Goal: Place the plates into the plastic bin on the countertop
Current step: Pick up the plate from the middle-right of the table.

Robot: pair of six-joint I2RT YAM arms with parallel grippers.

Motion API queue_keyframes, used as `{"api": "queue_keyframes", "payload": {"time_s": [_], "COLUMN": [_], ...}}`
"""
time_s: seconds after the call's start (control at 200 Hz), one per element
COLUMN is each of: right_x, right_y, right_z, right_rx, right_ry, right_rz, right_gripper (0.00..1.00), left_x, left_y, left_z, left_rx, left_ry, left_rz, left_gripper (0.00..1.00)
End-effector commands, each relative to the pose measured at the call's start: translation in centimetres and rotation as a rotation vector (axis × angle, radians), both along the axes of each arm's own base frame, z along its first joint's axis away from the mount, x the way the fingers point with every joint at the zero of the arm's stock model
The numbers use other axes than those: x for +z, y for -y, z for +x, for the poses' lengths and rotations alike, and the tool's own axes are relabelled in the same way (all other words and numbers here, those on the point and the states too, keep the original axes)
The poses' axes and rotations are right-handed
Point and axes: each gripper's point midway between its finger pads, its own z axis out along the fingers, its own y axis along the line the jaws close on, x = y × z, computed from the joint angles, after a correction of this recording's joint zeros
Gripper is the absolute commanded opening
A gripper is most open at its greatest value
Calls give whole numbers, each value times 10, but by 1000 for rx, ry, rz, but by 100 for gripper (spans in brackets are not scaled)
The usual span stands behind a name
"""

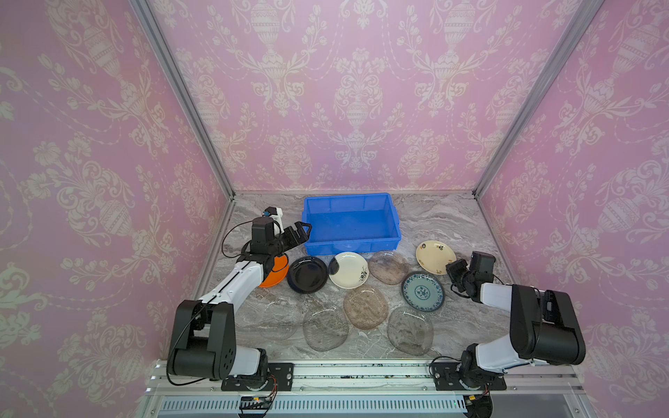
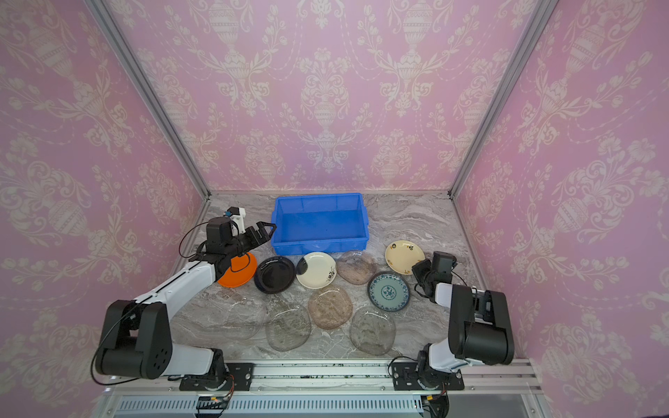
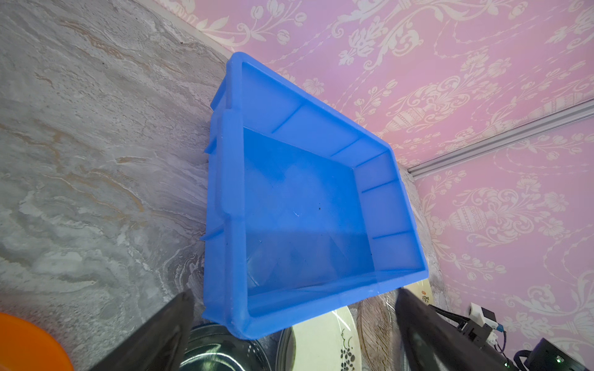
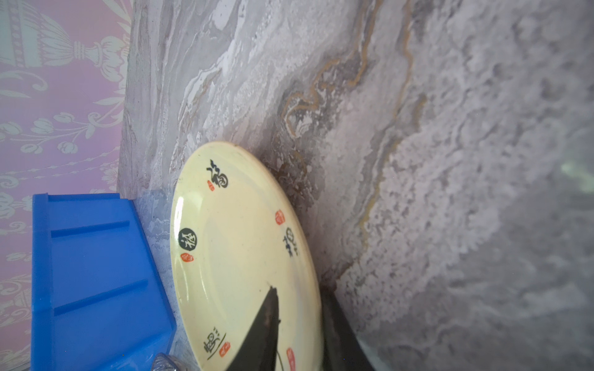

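Rim of cream plate (image 4: pixel 238 257) sits between jaws of right tool (image 4: pixel 299 302).

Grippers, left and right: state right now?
Left gripper: open, empty.
Right gripper: jaws sit either side of the cream plate rim; whether it is gripped cannot be told.

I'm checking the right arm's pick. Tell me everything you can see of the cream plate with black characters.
The cream plate is round, shallow and glossy, ceramic by its look, with black characters and small red seals spaced around its rim. It sits face up on the countertop, beside the bin with a gap between. The right gripper straddles its edge, one finger over the face, one outside the rim; a firm grip cannot be confirmed.
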Motion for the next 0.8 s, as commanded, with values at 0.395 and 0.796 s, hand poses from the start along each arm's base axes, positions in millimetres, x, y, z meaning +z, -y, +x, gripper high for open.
{"api": "queue_keyframes", "payload": {"time_s": [0.395, 0.796], "right_x": [-28, -8], "right_y": [1, 12], "right_z": [-21, -16], "right_rx": [-41, -64], "right_ry": [-106, -90], "right_rz": [29, -31], "right_gripper": [14, 0], "left_x": [3, 2], "left_y": [1, -1], "left_z": [8, 8], "left_rx": [11, 13], "left_ry": [25, 20], "left_rz": [-3, 13], "left_gripper": [99, 99]}}
